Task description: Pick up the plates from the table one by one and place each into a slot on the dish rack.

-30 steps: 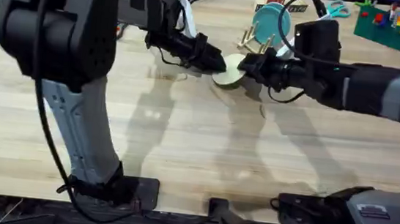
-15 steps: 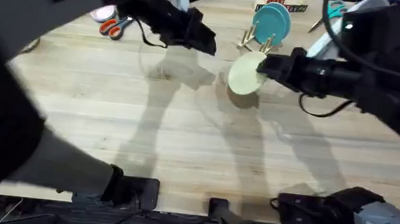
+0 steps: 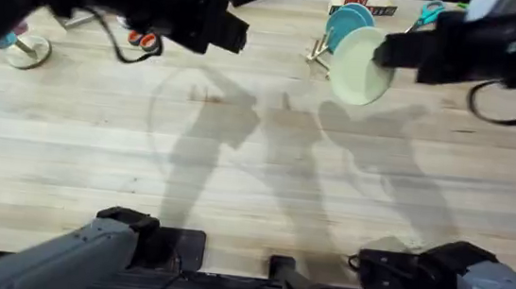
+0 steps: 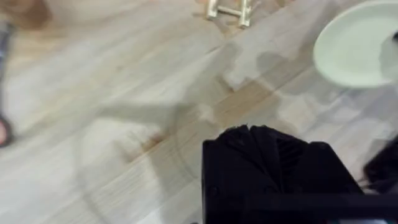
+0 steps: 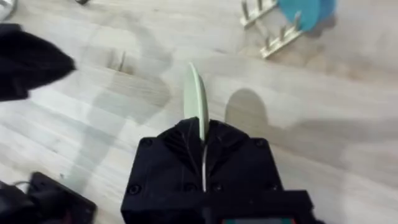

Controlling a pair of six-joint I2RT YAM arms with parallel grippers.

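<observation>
Right fingers (image 5: pixel 200 144) pinch the cream plate (image 3: pixel 359 65) aloft before the dish rack (image 3: pixel 321 49) holding two teal plates (image 3: pixel 343 22); left fingers (image 4: pixel 264 140) pressed together.

Three plates: one cream-yellow plate (image 3: pixel 359 66), two turquoise plates (image 3: pixel 346 24). One dish rack (image 3: pixel 322 50). One table (image 3: pixel 237 162). Two grippers: left gripper (image 3: pixel 235 33), right gripper (image 3: pixel 388 51). Two pairs of scissors (image 3: pixel 140 38).
</observation>
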